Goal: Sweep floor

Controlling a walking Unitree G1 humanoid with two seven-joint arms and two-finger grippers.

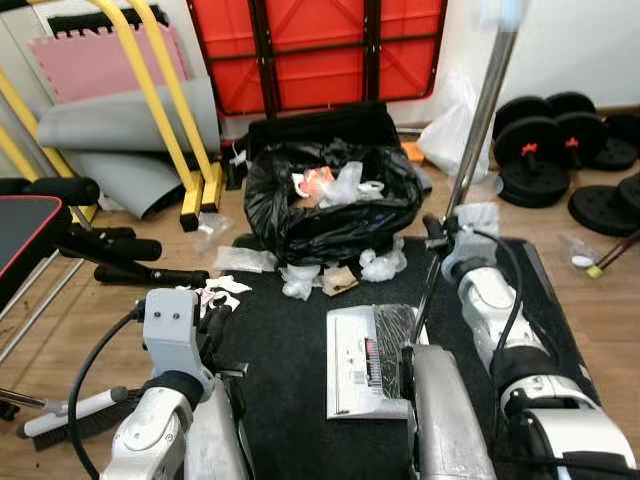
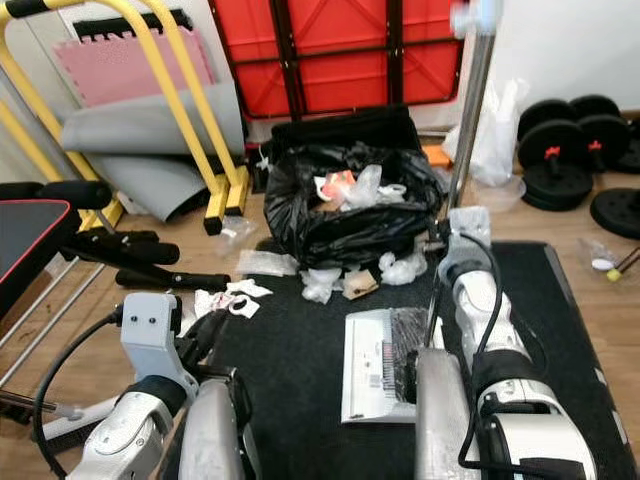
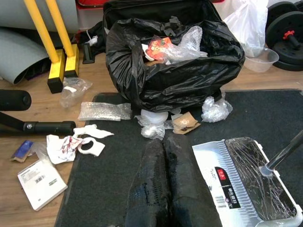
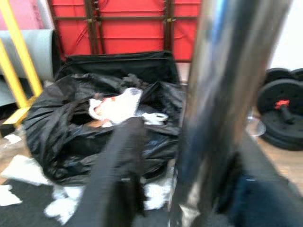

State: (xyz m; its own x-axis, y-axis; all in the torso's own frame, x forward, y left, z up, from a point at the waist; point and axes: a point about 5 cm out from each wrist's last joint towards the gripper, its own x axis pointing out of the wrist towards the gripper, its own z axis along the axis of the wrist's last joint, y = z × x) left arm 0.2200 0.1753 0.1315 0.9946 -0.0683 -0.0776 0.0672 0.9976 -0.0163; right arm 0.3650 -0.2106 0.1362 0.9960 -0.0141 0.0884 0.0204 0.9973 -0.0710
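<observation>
One dustpan (image 1: pixel 368 360), one garbage bag (image 1: pixel 330 205)

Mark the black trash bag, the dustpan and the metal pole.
black trash bag (image 1: pixel 330 215): left eye view, front wall.
dustpan (image 3: pixel 222 170): left wrist view, silver lip.
metal pole (image 1: pixel 480 120): left eye view, mid shaft.

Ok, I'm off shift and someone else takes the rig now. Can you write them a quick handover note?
Right end effector: shut on the dustpan pole, which rises past the head camera.
Left end effector: shut, holding nothing, hovering low over the black mat.
Dustpan sits on the mat before the robot, holding no scraps.
Trash bag stands open at the mat's far edge, partly filled.
Brush lies on the wood floor to the robot's left, not picked up.
Left: wrappers in front of the bag and paper scraps at the mat's left edge.
</observation>
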